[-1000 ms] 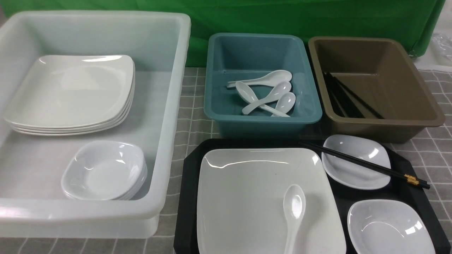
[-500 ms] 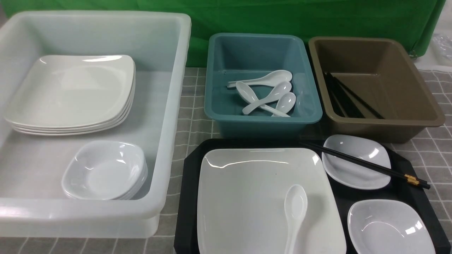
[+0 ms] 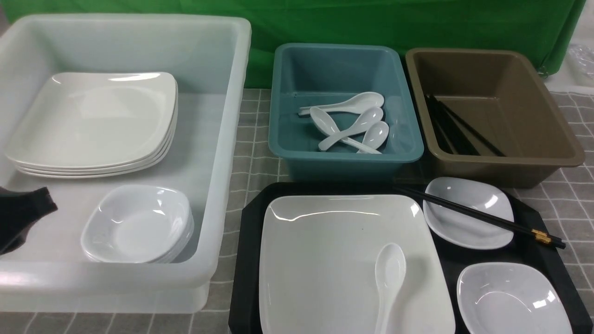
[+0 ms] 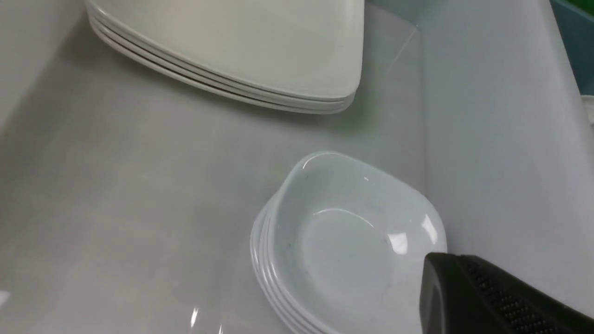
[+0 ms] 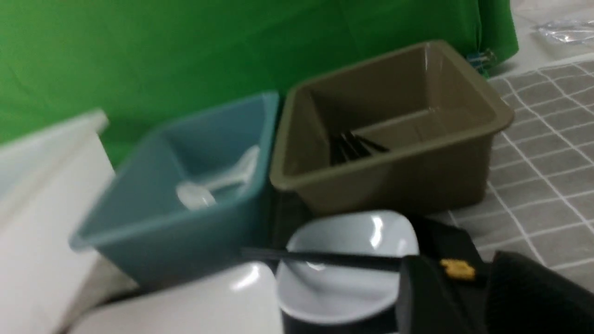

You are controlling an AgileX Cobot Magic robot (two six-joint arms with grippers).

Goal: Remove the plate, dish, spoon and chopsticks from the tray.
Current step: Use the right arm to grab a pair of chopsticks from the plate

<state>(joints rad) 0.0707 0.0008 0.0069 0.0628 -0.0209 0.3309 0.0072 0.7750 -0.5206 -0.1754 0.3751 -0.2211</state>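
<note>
While the left fingers (image 4: 459,273) are shut with nothing visible in them, the right fingers (image 5: 427,297) stand partly open, a clear gap between them, no grip on anything.

Left pair is over the white tub (image 3: 227,116), at its left side, left of the bowl stack (image 3: 134,227) and near of the plate stack (image 3: 93,120). Contact with the tub: can't tell.

Plate (image 3: 325,260) is on the tray (image 3: 246,260), spoon (image 3: 390,271) lying on it right of centre, handle toward near edge. Two dishes right of it: far dish (image 3: 468,222) and near dish (image 3: 515,297). Chopsticks (image 3: 482,215) lie across the far dish, gold-banded ends past the tray's right rim. They block straight access to that dish from above.

Teal tub (image 3: 348,167) with four spoons (image 3: 357,127) sits beyond the tray, left of the brown tub (image 3: 501,171), which has dark sticks (image 3: 452,130) at its left side. Green cloth (image 3: 325,18) behind; gridded worktop cover (image 3: 255,139) underneath.

Front view misses the right fingers; right wrist view has them, with the gold band seen through the gap. Left wrist view shows several nested bowls under the top one.
</note>
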